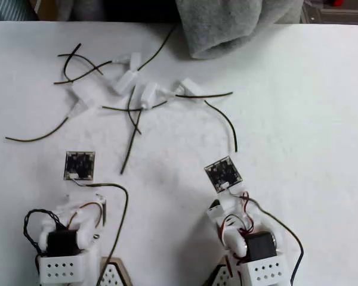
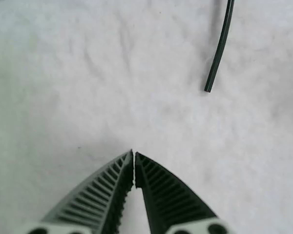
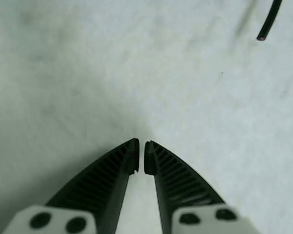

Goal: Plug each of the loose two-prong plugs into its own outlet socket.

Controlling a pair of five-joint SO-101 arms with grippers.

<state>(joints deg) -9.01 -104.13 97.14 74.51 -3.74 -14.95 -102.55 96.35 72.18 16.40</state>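
Closed jaws sit well short of plugs [image 1: 126,81].

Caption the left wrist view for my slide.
Left claw shut above the white table, a dark wire end lying nearby.

white plugs and sockets [image 1: 130,80] kinda wash out against the worktop [image 1: 298,119], too small to tell which is which. grey cloth [image 1: 227,24] gets cut off by the top edge, so does the black wire [image 2: 219,48] in the left wrist view
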